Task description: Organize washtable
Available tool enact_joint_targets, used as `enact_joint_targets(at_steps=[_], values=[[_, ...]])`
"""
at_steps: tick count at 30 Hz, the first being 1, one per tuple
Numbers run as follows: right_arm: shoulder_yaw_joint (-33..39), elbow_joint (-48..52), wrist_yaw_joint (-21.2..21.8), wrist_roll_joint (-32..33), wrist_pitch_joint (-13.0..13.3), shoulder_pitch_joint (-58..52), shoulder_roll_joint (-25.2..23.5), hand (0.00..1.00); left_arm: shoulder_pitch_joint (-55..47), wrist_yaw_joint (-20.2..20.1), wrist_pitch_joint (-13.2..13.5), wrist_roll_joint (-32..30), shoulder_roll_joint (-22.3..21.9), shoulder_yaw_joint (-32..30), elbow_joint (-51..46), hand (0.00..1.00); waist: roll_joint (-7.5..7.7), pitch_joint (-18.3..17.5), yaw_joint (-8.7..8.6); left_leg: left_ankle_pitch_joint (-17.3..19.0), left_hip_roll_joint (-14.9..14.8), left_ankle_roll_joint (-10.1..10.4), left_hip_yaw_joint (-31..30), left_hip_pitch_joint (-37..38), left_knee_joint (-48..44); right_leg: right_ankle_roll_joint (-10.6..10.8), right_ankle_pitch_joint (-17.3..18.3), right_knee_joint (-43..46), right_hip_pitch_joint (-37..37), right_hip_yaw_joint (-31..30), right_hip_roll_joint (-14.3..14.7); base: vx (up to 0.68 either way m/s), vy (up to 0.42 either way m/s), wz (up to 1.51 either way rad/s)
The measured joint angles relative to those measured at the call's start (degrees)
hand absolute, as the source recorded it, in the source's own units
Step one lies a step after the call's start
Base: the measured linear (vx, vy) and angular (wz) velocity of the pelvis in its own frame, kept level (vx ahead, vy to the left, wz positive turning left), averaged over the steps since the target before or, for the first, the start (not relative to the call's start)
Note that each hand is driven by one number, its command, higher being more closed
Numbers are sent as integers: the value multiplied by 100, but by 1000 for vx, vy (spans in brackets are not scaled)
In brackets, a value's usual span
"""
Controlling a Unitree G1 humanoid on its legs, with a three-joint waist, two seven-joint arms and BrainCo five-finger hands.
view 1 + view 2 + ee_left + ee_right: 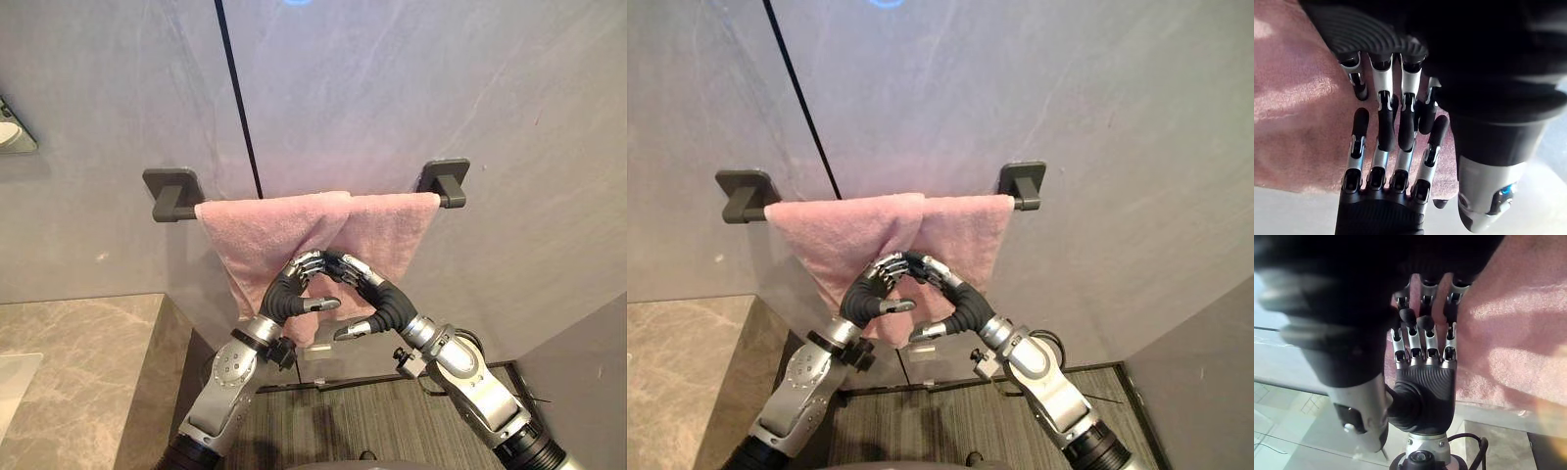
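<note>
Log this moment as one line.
towel: draped over bar | left hand: open, on towel | right hand: open, on towel, meeting left

Left hand (pixel 286 290) and right hand (pixel 378 291) are touching fingertip to fingertip, fingers stretching straight and interleaving, thumbs pointing toward each other.

One pink towel (pixel 250 235), two dark brackets (pixel 172 193), one stone counter (pixel 78 362) and two hands (pixel 287 292).

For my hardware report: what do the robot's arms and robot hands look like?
The left arm and right arm are silver-grey with round joints. The left robot hand and right robot hand have silver fingers with dark tips and dark ribbed covers.
</note>
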State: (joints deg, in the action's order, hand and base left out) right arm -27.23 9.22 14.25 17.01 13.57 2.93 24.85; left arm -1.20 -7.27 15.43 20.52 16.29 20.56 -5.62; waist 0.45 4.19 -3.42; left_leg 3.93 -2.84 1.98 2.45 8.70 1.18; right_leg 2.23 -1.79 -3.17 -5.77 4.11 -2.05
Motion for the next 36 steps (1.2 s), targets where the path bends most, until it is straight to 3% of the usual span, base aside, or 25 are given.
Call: enact_joint_targets(at_steps=[8,20,36], values=[[281,-180,91,-197,-158,-146,-40,0,21,165,108,-101,-214,-667,114,0,2,1,83,0,0,0,-2,-5,14,0,0,-12,6,6,2,-13,-2,0],[1356,-171,-61,-414,-151,-145,-252,0,18,290,257,-109,-218,-1305,343,0,63,36,104,-3,6,2,-72,-45,46,0,0,-85,2,63,1,-6,-2,2],[2194,-171,-270,-650,-106,-275,-446,0,-66,406,292,-224,-271,-2127,579,0,63,36,109,-30,7,32,-140,-92,82,-1,0,-117,15,147,-2,-1,-1,1]])
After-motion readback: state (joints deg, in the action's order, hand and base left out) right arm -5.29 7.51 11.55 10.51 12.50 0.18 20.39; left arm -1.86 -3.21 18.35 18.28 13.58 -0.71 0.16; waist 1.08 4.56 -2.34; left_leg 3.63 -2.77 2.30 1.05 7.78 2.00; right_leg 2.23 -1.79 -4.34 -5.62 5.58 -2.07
